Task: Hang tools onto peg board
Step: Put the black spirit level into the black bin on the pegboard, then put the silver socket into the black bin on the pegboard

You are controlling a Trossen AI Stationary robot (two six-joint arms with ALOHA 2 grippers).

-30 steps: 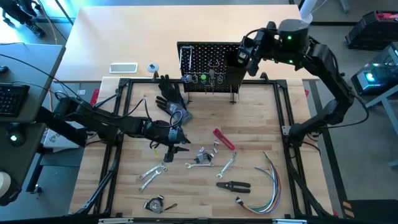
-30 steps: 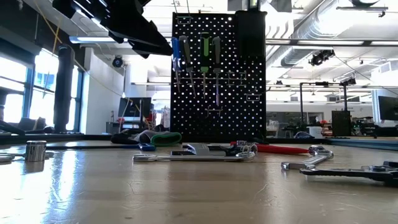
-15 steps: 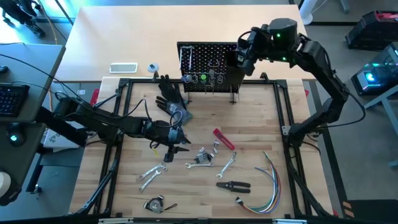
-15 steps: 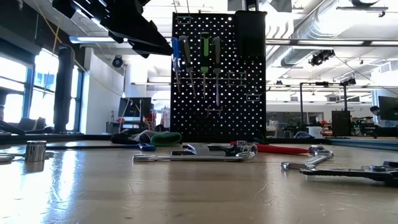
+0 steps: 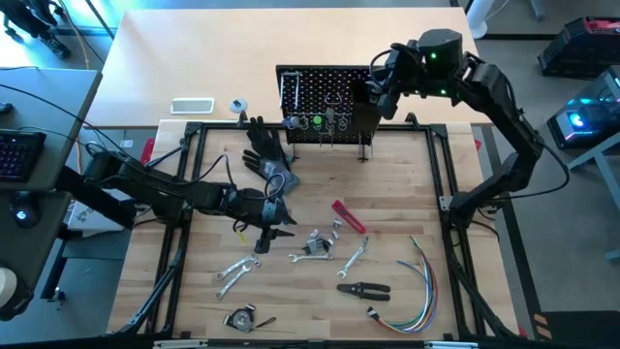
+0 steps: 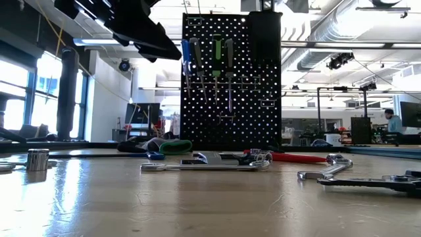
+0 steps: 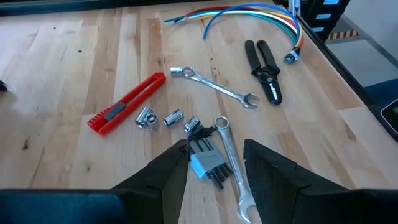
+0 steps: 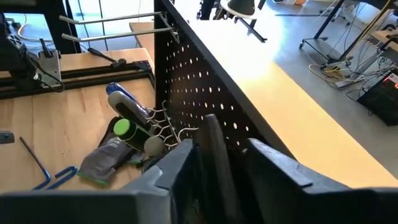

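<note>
The peg board [image 5: 325, 97] stands upright at the table's far side, its black box bin [image 5: 360, 114] on its right side. Several screwdrivers [image 6: 216, 56] hang from it. My right gripper [image 5: 380, 93] hovers open above the bin. A black flat bar [image 8: 214, 152] stands upright between its fingers; whether a finger touches the bar, I cannot tell. My left gripper [image 7: 214, 180] is open, well up, pointing toward a blue-grey hex key set [image 7: 204, 158] and a silver wrench [image 7: 233, 171] lying on the table, touching neither.
On the wood lie a red-handled knife [image 7: 127, 104], sockets [image 7: 158, 117], another wrench [image 7: 214, 86], black pliers [image 7: 264, 62], coloured wires [image 5: 418, 291], a wrench [image 5: 235, 273] and a tape measure [image 5: 240, 318]. A black glove [image 5: 263, 145] lies left of the board.
My right gripper has shifted a little toward the table's left and slightly down, ending over the box bin. My left arm has kept still.
</note>
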